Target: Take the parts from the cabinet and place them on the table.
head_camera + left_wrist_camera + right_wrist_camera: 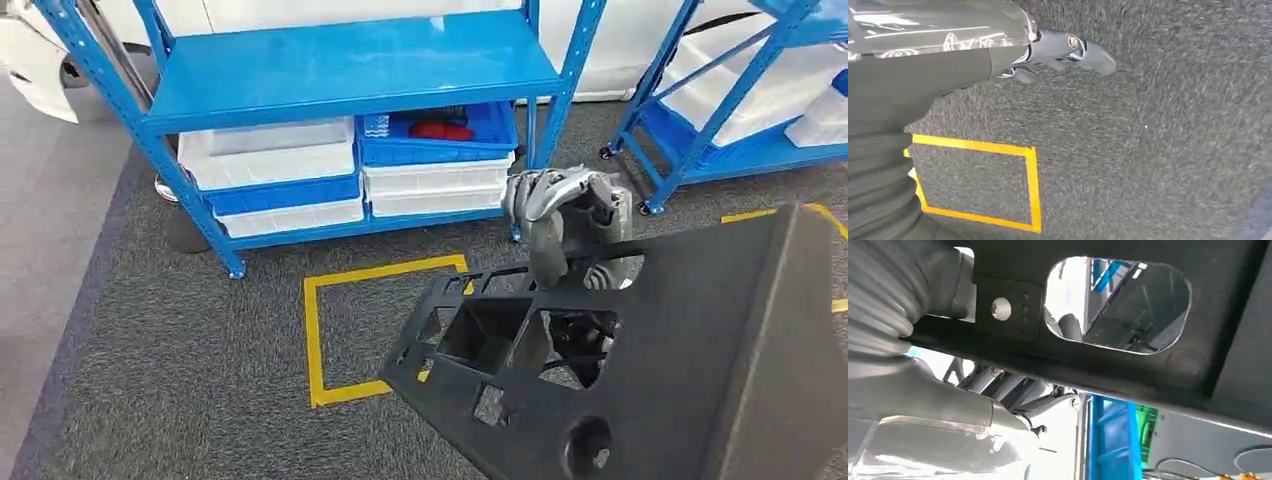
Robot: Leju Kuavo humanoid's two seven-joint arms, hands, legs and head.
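Your right hand (560, 215) grips the large black plastic panel with rectangular cut-outs (640, 360) near its upper edge, fingers curled over the rim; from the right wrist camera the hand (923, 390) sits tight against the panel's underside (1128, 375). The part is already off the cabinet and hangs tilted over the grey carpet floor (200, 350), partly above the yellow taped square (330, 330). No desk is visible, so you have to carry it there.

The grip is at one edge of a broad, long piece, so I judge it could swing or twist in the fingers as you turn, and its far corner could clip the blue metal shelving rack (350, 70) close ahead. The panel also hides much of the floor in front of you.

Your left hand (1063, 50) hangs over the carpet holding nothing; how far apart its fingers are I cannot tell.

On the rack's lower shelf, the blue plastic crate (440, 135) holds something red; the white plastic bins (270, 160) beside and below it hide their contents.
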